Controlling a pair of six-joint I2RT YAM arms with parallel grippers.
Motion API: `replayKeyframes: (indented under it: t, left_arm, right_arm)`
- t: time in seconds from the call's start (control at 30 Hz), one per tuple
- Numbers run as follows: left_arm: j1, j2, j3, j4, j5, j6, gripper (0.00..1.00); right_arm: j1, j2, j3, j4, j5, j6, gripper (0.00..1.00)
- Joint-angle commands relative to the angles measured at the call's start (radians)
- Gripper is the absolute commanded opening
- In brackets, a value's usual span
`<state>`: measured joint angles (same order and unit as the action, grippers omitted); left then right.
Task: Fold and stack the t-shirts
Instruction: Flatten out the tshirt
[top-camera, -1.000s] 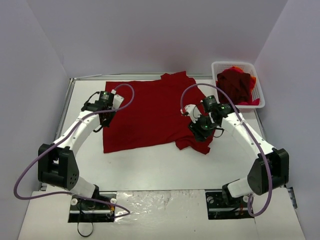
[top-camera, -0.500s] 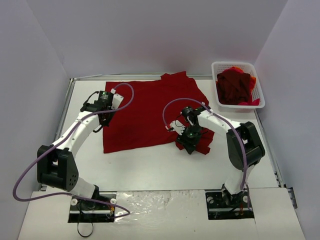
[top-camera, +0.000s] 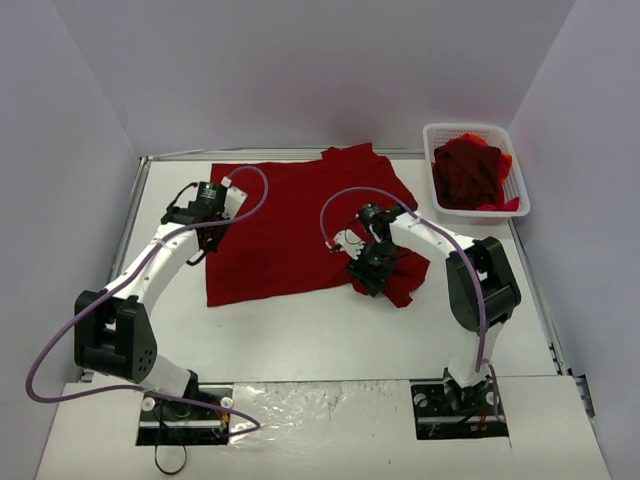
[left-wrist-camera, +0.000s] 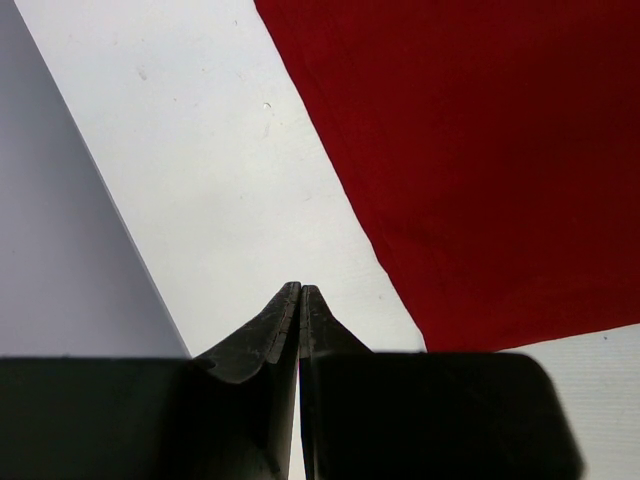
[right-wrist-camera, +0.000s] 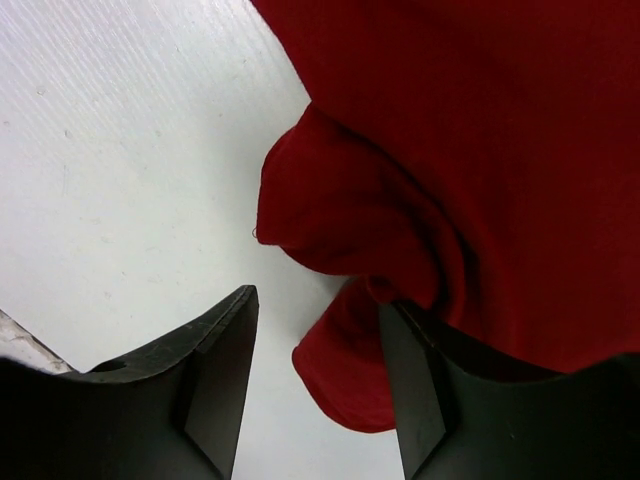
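A dark red t-shirt (top-camera: 290, 225) lies spread flat on the white table, its lower right corner bunched into folds (right-wrist-camera: 350, 220). My right gripper (top-camera: 368, 275) hangs low over that bunched corner. It is open (right-wrist-camera: 318, 300), with a lobe of cloth (right-wrist-camera: 350, 385) lying between the fingers and nothing pinched. My left gripper (top-camera: 210, 235) sits at the shirt's left edge, shut (left-wrist-camera: 300, 290) on nothing, over bare table just beside the cloth edge (left-wrist-camera: 400, 270). More dark red and red-orange t-shirts (top-camera: 468, 172) are piled in the basket.
The white mesh basket (top-camera: 430, 132) stands at the back right corner of the table. Grey walls close in the left, back and right sides. Bare table (top-camera: 300, 330) lies between the shirt and the arm bases.
My right arm has swung left and down onto the shirt's lower right corner, and its jaws have spread wider. The corner cloth has bunched a little more. The left arm has stayed still.
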<state>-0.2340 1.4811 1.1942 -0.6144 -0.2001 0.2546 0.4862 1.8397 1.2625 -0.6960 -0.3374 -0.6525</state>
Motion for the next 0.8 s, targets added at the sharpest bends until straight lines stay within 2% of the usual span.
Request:
replayKeyframes:
  t: [0.0,0.1,0.37,0.57,0.67,0.77]
  left_arm:
    - [0.007,-0.015,0.002,0.015,-0.004,0.009,0.02]
    - [0.007,-0.007,-0.001,0.022,-0.001,0.008,0.02]
    - [0.007,0.028,-0.001,0.03,0.007,0.005,0.02]
    - [0.007,0.039,-0.007,0.033,0.011,0.002,0.02]
    - [0.007,0.038,-0.007,0.033,0.016,0.002,0.02]
    - [0.007,0.033,-0.008,0.03,0.016,0.002,0.02]
  right_arm:
    - [0.011,-0.019,0.038,-0.054,0.023,0.001,0.48]
    - [0.014,-0.033,0.035,-0.053,0.024,-0.004,0.48]
    - [0.017,0.069,0.064,-0.045,0.005,-0.01,0.47]
    - [0.029,0.122,0.115,-0.017,0.024,0.016,0.42]
    - [0.034,0.145,0.129,-0.01,0.029,0.03,0.32]
    - [0.035,0.154,0.132,-0.007,0.035,0.036,0.17]
